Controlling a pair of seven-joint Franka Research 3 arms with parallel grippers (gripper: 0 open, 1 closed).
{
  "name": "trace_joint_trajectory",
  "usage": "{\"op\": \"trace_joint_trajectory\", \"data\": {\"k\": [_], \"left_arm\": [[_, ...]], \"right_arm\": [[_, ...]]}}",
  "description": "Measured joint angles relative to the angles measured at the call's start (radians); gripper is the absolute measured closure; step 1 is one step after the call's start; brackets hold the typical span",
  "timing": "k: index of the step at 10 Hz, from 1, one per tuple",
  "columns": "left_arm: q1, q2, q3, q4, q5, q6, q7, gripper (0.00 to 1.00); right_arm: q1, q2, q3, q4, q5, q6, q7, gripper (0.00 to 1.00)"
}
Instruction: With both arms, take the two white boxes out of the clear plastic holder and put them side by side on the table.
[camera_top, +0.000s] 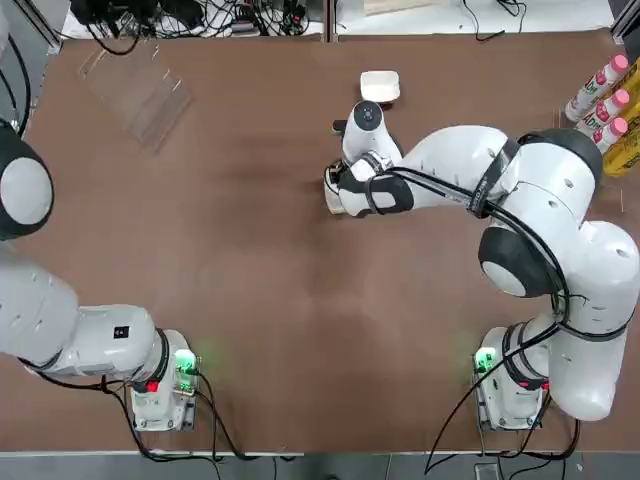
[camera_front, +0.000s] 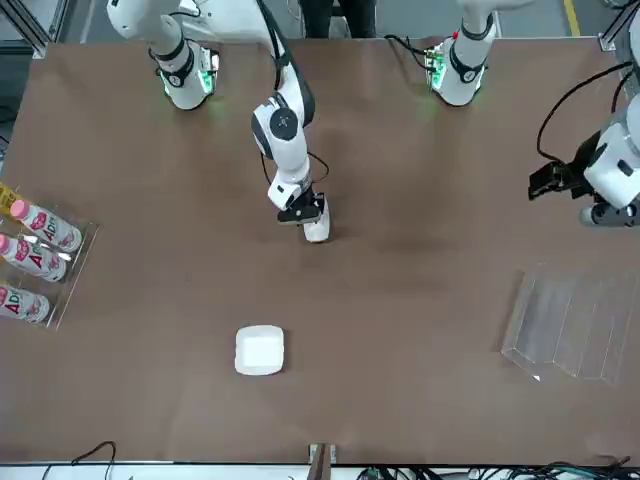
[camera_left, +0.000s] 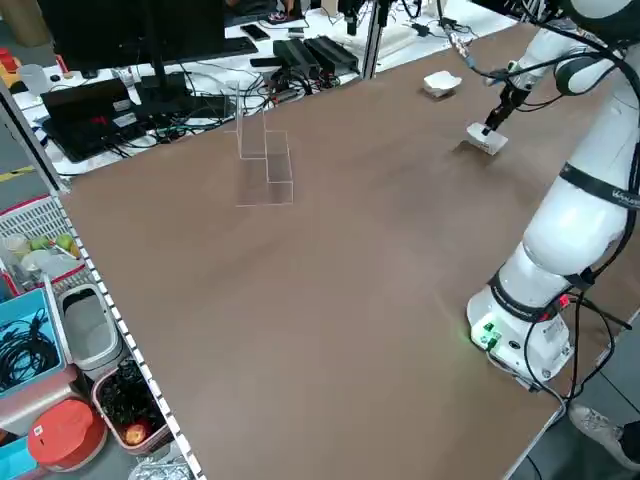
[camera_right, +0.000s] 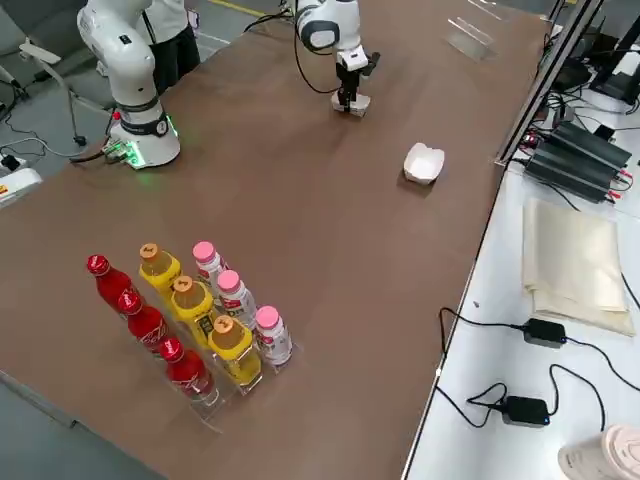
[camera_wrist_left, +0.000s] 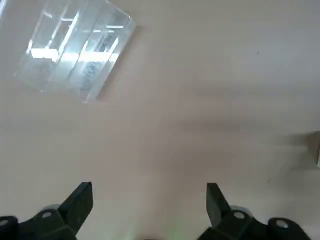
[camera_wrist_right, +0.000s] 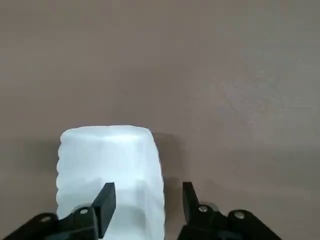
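One white box (camera_wrist_right: 110, 165) stands on the table (camera_top: 250, 300) near its middle, also seen from across (camera_front: 317, 228). My right gripper (camera_wrist_right: 147, 200) is low right beside this box, closing. One finger overlaps the box's front, and the other is clear of its edge. The second white box (camera_top: 380, 86) lies flat by the far edge, apart from both arms. At the far left sits the clear plastic holder (camera_top: 140, 95), with nothing in it. My left gripper (camera_wrist_left: 149, 200) hovers open above bare table at the left side, with the holder (camera_wrist_left: 75, 47) ahead of it.
A clear rack of pink-capped, yellow and red bottles (camera_right: 190, 320) stands at the table's right edge (camera_top: 600, 95). Cables and equipment lie beyond the far edge. Both arm bases (camera_top: 165, 385) sit at the near edge.
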Motion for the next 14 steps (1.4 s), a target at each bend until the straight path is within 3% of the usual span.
{"op": "trace_joint_trajectory", "data": {"k": [5,9,14], "left_arm": [[0.012,0.001,-0.001,-0.001,0.000,0.089,-0.002,0.00],[0.013,0.008,-0.001,-0.004,0.000,0.090,0.004,0.00],[0.021,0.005,0.002,-0.003,0.000,0.042,0.004,0.00]], "right_arm": [[0.000,0.003,0.000,-0.003,0.000,0.001,0.000,0.49],[0.000,0.016,0.000,-0.009,0.000,0.010,0.000,0.62],[0.000,0.020,-0.002,-0.009,0.000,0.013,0.015,0.93]]}}
